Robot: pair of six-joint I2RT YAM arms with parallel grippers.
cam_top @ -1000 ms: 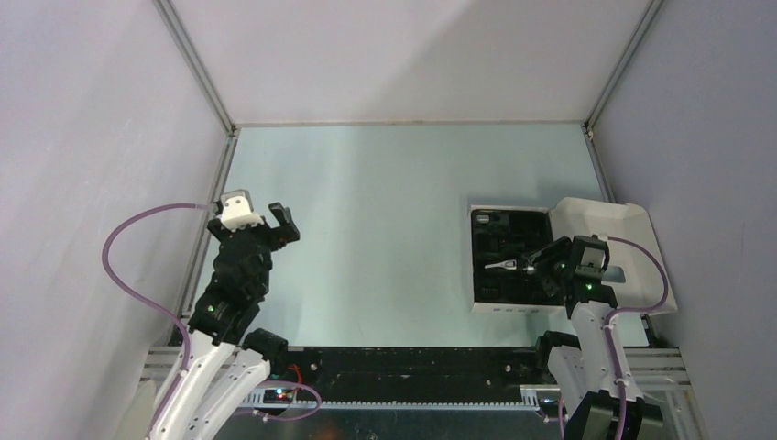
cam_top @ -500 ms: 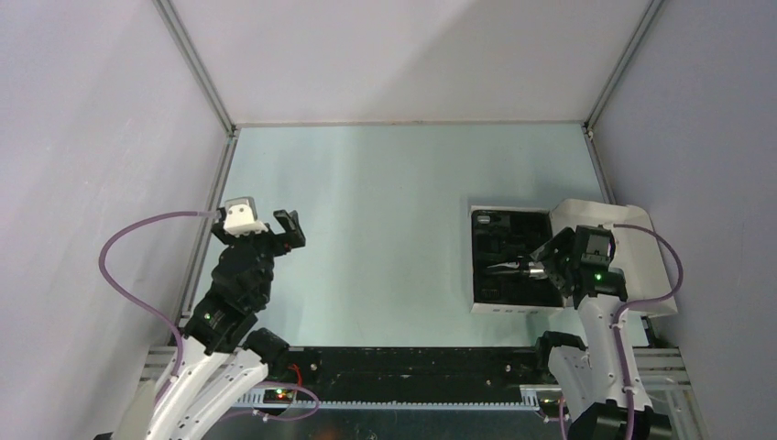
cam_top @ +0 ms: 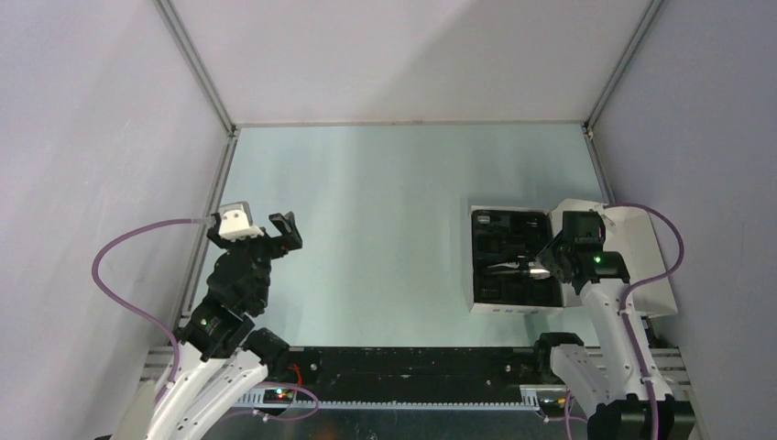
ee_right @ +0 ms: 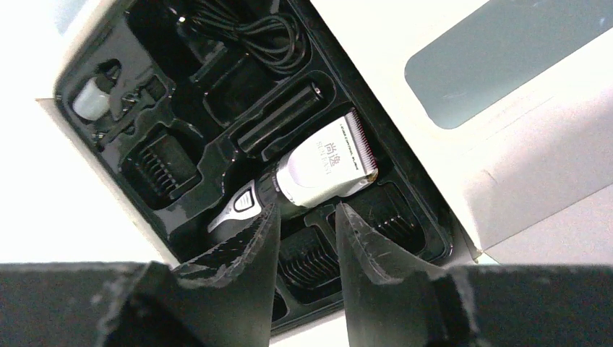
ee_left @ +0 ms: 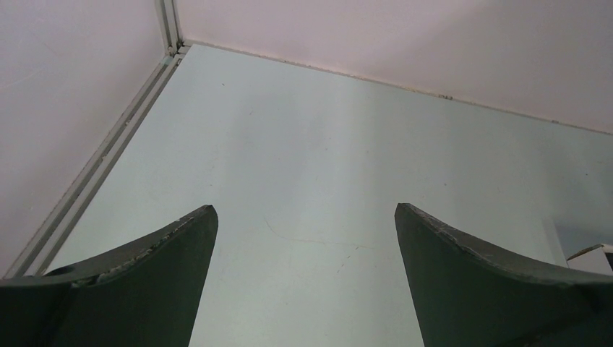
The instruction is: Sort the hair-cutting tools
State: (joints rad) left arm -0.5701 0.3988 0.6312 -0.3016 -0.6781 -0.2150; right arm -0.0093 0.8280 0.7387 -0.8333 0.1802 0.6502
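Observation:
The clipper, black with a silvery head, lies tilted in the black insert of the white box. My right gripper is empty above it, partly open and closing; from above the gripper is over the box's right half, with the clipper pointing left. Black comb attachments sit in slots, one below the fingers. A thin black stick-like piece lies in a long slot. My left gripper is wide open and empty above the bare table.
The box's white lid lies open to the right, with a teal window. A coiled black cable and a white-capped piece sit in the insert. Walls close in the table on three sides.
My right gripper has risen over the box. My left arm has stayed nearly in place, still open.

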